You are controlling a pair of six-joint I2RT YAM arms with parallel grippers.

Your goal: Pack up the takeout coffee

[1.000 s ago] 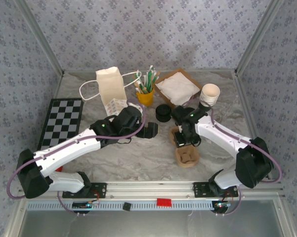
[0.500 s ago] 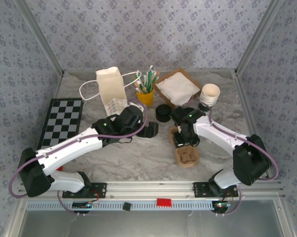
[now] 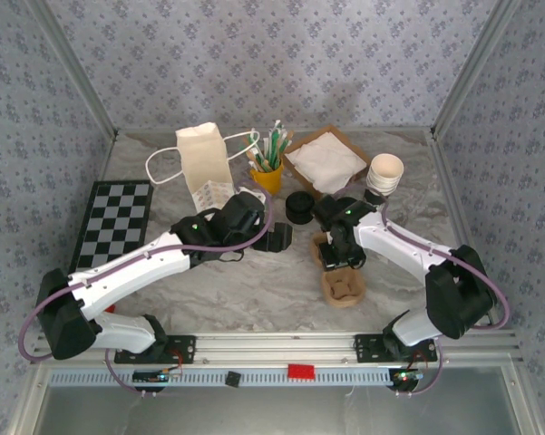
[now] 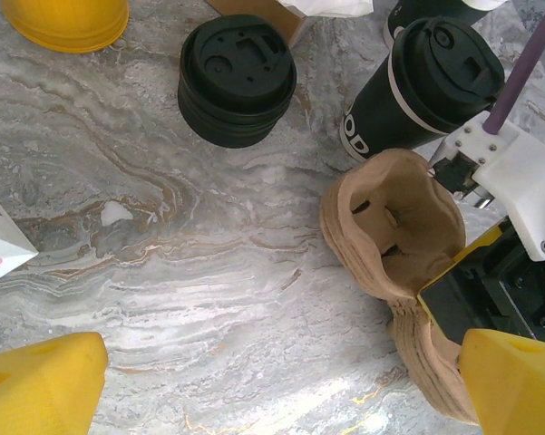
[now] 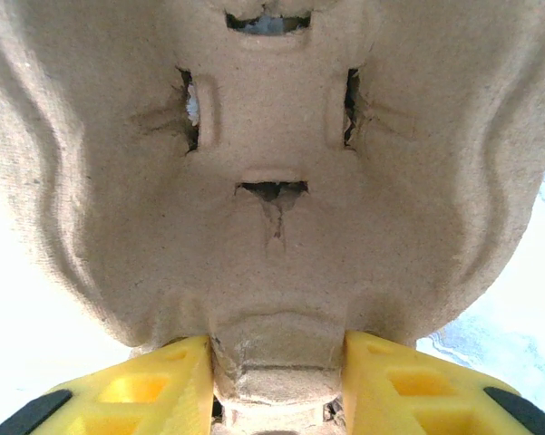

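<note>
At R wrist, R hand [image 5: 277, 381] pinches carrier [image 5: 272, 136]; L wrist: L hand [image 4: 277, 385] spread wide.

Checkerboard [image 3: 116, 227] (far left), marbled tabletop [image 3: 254, 283], patterned walls [image 3: 281, 54]

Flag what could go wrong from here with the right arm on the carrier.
1. The right gripper pinches just one narrow rib of the pulp cup carrier, and the pulp looks frayed at a slot, so it may tear or slip out.
2. The lidded coffee cup stands close beside the carrier's edge; swinging the carrier could tip it.
</note>
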